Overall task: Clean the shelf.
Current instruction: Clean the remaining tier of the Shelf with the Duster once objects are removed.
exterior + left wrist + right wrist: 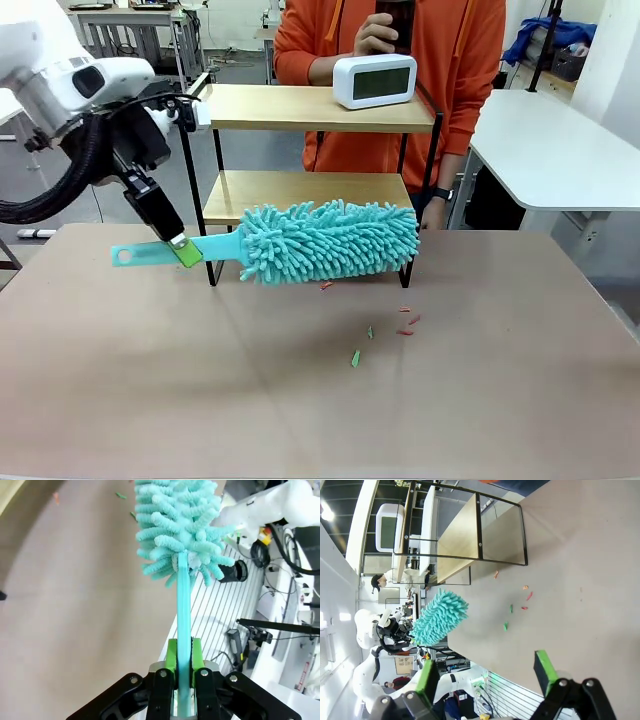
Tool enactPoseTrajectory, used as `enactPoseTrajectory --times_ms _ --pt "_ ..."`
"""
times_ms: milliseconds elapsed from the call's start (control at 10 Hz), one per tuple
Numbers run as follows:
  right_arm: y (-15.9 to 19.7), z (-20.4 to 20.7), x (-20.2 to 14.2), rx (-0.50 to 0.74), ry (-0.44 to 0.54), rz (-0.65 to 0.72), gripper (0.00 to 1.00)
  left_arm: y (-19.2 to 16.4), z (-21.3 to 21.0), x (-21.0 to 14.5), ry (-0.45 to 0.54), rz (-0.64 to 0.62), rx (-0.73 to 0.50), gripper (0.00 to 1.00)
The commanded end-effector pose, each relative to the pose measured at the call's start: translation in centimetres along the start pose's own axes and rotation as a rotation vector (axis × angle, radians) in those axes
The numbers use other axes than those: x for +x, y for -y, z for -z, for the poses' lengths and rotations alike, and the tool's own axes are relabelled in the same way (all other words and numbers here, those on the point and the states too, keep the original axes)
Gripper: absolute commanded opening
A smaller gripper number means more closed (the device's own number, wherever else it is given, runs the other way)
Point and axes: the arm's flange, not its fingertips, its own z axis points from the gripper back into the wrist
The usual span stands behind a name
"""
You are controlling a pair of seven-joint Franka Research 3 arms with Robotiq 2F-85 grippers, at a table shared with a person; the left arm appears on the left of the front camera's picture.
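The left hand clamps the handle of a teal duster, held level short of the shelf at the surface's far edge, the right hand wide and empty; sweeping boards outward should spare the clock.

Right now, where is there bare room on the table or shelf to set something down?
Bare: the shelf's top board left of the clock, and the table nearer than the scraps. Crowded: in front of the shelf, where the left fingers hold the duster.
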Motion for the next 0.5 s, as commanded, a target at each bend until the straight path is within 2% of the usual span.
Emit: enactPoseTrajectory --times_ms 0,200,400 --pt "-0.1 0.1 0.3 0.022 0.015 -0.025 1.0 0.7 -1.8 -3.3 0.024 0.065 -0.083 0.12" --pt "-0.1 0.1 0.3 0.022 0.015 -0.025 1.0 1.6 -8.1 -10.8 0.144 0.147 -0.141 0.12" --pt "-0.1 0.1 0.3 0.022 0.015 -0.025 1.0 1.2 -13.3 -17.3 0.349 0.096 -0.087 0.12"
